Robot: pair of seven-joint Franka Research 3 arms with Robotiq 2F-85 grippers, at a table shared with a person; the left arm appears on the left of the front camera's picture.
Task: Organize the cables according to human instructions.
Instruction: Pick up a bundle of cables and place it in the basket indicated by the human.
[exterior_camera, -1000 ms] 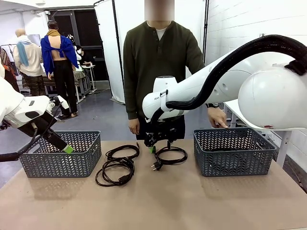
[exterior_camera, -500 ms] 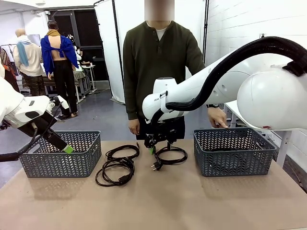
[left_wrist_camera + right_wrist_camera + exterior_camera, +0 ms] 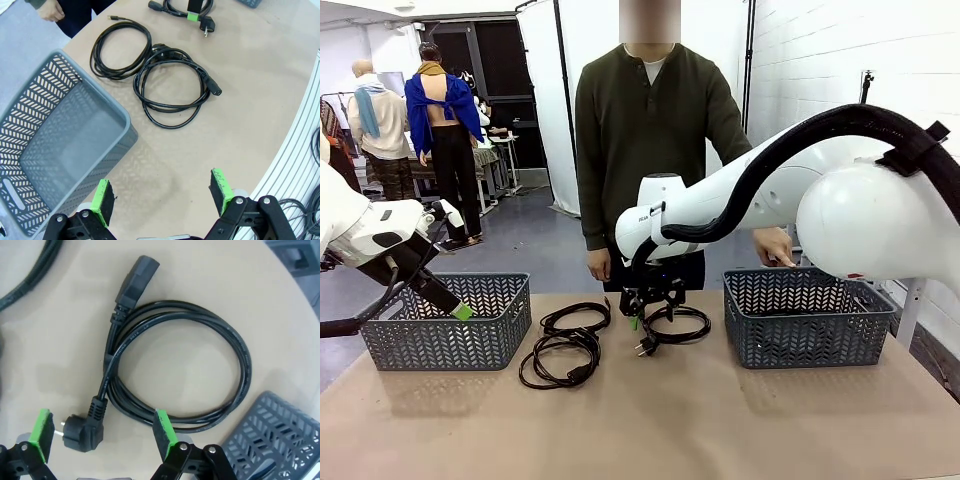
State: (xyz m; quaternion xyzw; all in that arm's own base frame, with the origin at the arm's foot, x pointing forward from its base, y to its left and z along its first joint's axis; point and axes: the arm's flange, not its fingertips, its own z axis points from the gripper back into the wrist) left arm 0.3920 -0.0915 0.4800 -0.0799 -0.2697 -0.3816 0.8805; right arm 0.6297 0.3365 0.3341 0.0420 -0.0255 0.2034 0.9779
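Three coiled black cables lie on the table between two baskets. My right gripper (image 3: 642, 317) hovers open just above the rightmost cable (image 3: 705, 325). In the right wrist view this gripper (image 3: 102, 432) is open, with the cable's plug (image 3: 82, 429) between the green pads and the loop (image 3: 244, 365) spreading beyond them. My left gripper (image 3: 460, 313) is open over the left basket's front edge; its wrist view shows the gripper (image 3: 161, 195) with nothing in it, above bare table. Two other cables (image 3: 120, 47) (image 3: 172, 85) lie farther off. The human (image 3: 650, 130) stands across the table, one hand (image 3: 775, 247) on the right basket's rim.
A grey basket (image 3: 440, 340) stands at the left and another (image 3: 800, 335) at the right. The left basket (image 3: 60, 150) is beside my left fingers. A corner of the right basket (image 3: 270, 435) shows near my right gripper. Dressed mannequins stand far behind on the left.
My right arm has sunk a little toward the rightmost cable. The left arm and the cables have not moved.
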